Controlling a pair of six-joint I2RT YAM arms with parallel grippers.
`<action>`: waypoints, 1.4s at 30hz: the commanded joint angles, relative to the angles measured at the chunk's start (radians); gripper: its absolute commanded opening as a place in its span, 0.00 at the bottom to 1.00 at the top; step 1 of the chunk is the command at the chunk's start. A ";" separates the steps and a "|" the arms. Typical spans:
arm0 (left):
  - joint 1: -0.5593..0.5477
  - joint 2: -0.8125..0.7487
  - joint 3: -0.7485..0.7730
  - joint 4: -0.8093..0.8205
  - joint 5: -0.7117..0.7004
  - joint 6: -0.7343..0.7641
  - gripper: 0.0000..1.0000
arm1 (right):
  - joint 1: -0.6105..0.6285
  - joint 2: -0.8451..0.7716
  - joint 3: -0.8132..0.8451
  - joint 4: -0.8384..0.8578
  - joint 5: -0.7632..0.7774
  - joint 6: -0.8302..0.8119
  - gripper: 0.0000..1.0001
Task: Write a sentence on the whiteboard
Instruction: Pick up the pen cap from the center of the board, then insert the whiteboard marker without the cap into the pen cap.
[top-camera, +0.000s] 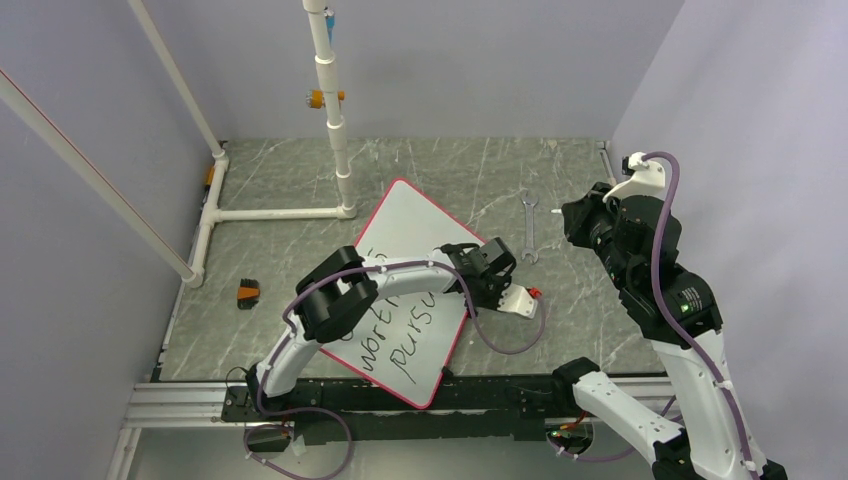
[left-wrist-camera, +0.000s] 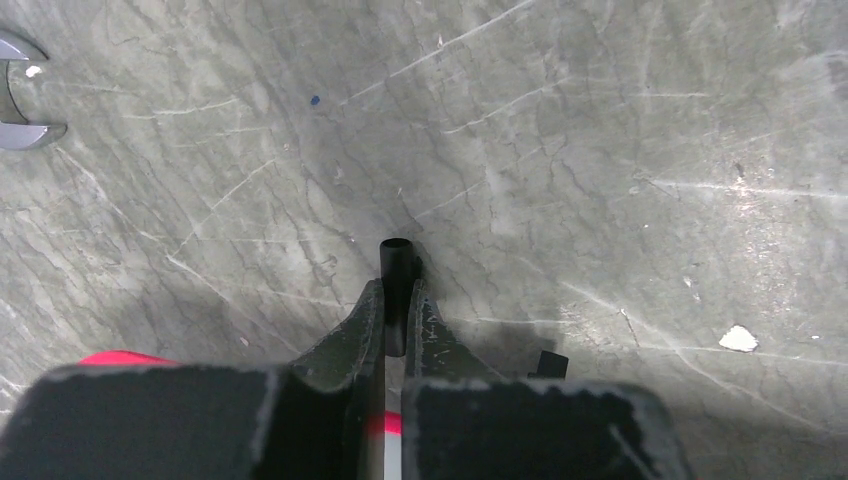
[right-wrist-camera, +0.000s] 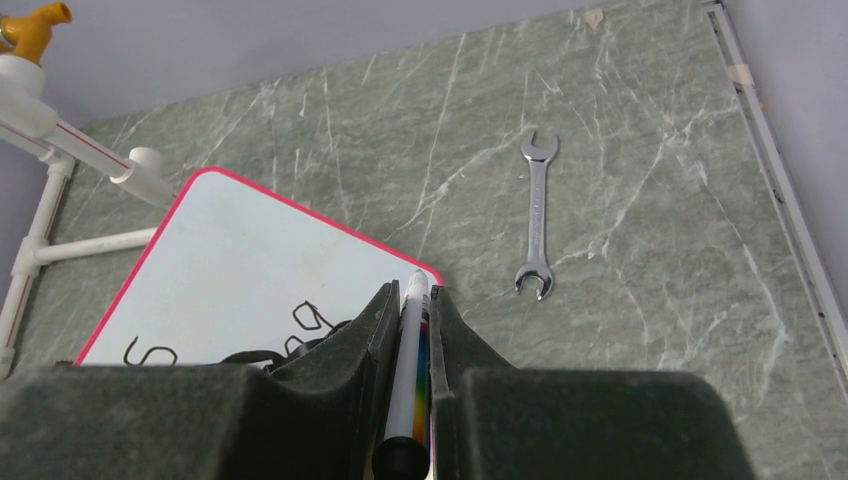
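The whiteboard (top-camera: 420, 225) lies flat and skewed on the table (top-camera: 450, 165). Its right corner sits just beneath the left claw (left-wrist-camera: 395, 292), whose arm stretches across the board from the near side. The sentence (top-camera: 400, 348) runs in black handwriting over the near half of the board, to the near-left of that claw. I can read "worth" and the start of "pursu"; the arm hides the rest. The right claw (right-wrist-camera: 411, 292) hangs raised above the table, off to the right of the board and clear of it. A steel wrench (top-camera: 529, 228) lies flat between the two claws, just beyond the left one. The right claw is clamped on a white marker (right-wrist-camera: 405, 380) with a coloured label strip, the tip pointing out past the fingers. The left claw's fingers are pinched tight on a slim black piece (left-wrist-camera: 397, 255) whose end pokes past the tips. Whether it is a cap I cannot tell.
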 joint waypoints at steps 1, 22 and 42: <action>-0.014 0.040 0.010 -0.055 0.057 -0.001 0.03 | -0.002 0.002 0.043 -0.001 0.020 -0.020 0.00; 0.053 -0.441 -0.168 0.173 0.173 -0.269 0.00 | -0.001 0.042 0.121 0.035 -0.042 -0.017 0.00; 0.232 -0.804 -0.391 0.262 0.277 -0.350 0.00 | -0.001 0.043 0.022 0.198 -0.588 -0.009 0.00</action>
